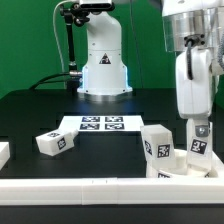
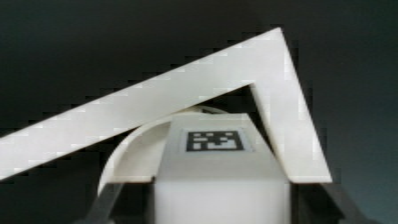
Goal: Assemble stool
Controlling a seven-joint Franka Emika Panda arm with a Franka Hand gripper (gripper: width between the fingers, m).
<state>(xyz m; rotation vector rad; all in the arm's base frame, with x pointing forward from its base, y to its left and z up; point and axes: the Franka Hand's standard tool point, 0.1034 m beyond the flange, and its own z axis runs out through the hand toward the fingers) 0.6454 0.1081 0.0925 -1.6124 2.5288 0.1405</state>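
My gripper is at the exterior view's right, shut on an upright white stool leg whose tag faces the camera. In the wrist view the same leg fills the space between my dark fingers, tag up. Below it a curved white rim shows, which I take for the round seat. The seat is low and mostly hidden behind the legs. A second leg stands upright just to the left of the held one. A third leg lies on the table at the left.
The marker board lies flat in front of the robot base. White border rails run along the near edge. In the wrist view they meet in a corner beyond the held leg. A white block end sits at the far left.
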